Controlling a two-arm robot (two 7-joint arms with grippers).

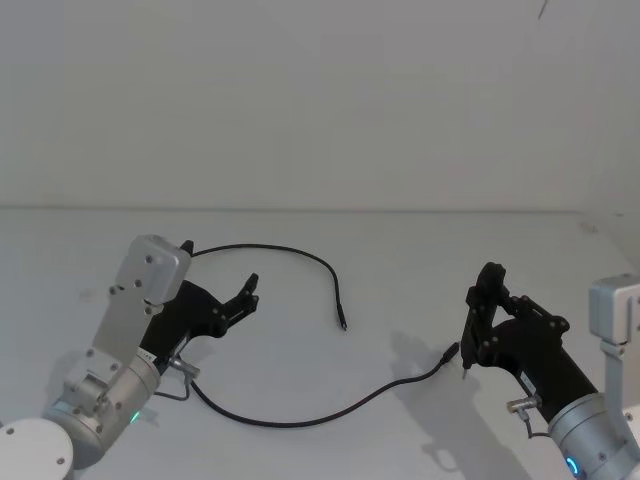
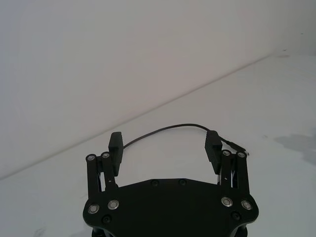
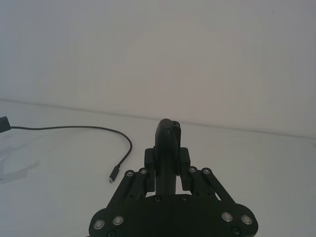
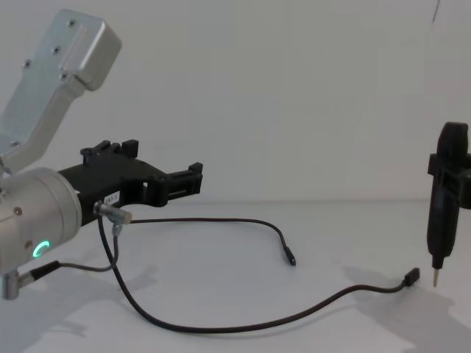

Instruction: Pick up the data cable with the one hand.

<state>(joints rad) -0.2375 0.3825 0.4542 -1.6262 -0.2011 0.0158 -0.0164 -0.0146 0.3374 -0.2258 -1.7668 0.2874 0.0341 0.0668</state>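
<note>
Thin black data cable [image 3: 64, 127] lying slack, curved; left tool [image 1: 218, 267] open, hovering above one stretch.

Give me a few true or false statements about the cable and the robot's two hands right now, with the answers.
1. The long thin black data cable lies on the white table. True.
2. The left hand is shut on the cable. False: its fingers are spread open and hold nothing.
3. Both of the cable's small dark plugs rest free on the table. True.
4. The right hand grips a cable plug. False: it is shut on a slim black pen-shaped tool, whose pale tip hangs beside the nearer plug.
</note>
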